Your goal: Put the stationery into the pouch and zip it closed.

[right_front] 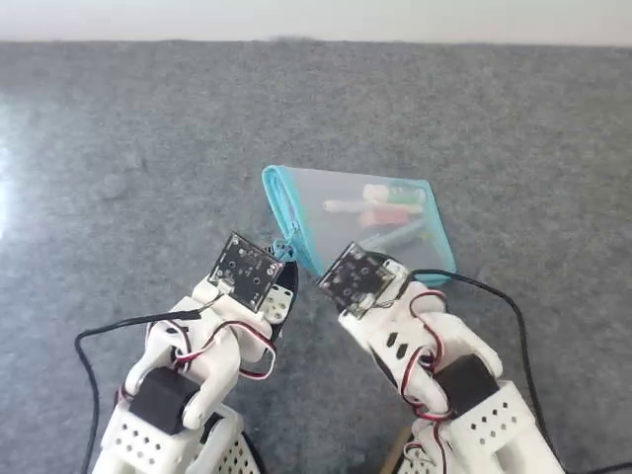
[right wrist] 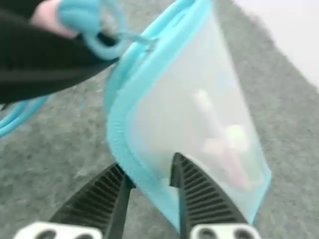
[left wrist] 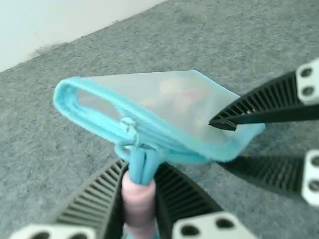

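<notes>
A translucent pouch (right_front: 380, 222) with light blue trim is held up over the grey mat, and several pens (right_front: 385, 209) show through it. Its zipper edge (right_front: 281, 212) faces my left arm. My left gripper (left wrist: 142, 172) is shut on the blue zipper pull (left wrist: 141, 162), just below the slider (left wrist: 127, 127). From the slider to the far corner the two zipper bands stand slightly apart. My right gripper (right wrist: 152, 174) is closing on the pouch's near trimmed edge (right wrist: 119, 149); one of its fingers (left wrist: 259, 104) lies on top of the pouch. Both grippers (right_front: 284, 255) (right_front: 331, 265) sit side by side at the pouch's near end.
The grey felt-like mat (right_front: 118, 148) stretches free on all sides of the pouch, up to a pale wall (right_front: 316, 18) at the far edge. Black cables (right_front: 118, 326) trail from both arms near the front.
</notes>
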You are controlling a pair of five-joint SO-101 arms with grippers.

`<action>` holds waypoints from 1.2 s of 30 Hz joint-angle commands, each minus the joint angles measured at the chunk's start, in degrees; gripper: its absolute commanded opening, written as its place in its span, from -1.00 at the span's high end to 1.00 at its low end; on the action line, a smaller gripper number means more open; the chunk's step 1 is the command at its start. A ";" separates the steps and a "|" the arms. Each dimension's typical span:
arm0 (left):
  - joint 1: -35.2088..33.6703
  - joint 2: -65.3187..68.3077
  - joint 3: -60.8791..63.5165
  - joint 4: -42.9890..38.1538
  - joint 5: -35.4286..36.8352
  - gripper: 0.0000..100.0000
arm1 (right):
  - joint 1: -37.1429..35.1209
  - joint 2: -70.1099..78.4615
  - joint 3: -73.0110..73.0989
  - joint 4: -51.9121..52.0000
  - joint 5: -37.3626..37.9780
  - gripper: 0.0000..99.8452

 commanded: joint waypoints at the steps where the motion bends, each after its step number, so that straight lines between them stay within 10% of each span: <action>1: 3.08 -0.88 -1.10 0.00 0.35 0.98 | 5.67 0.31 -6.07 -1.45 -0.44 0.99; 11: 5.45 -0.97 2.33 -2.02 -1.05 0.98 | 9.19 0.13 -17.67 8.75 -1.85 0.98; 24: -16.88 -0.97 8.04 -15.12 -0.88 0.98 | 0.31 -14.99 -21.98 30.02 13.36 0.99; 36: -15.56 -0.97 8.57 -15.21 -1.05 0.98 | -5.76 -15.25 -23.47 33.01 9.58 0.98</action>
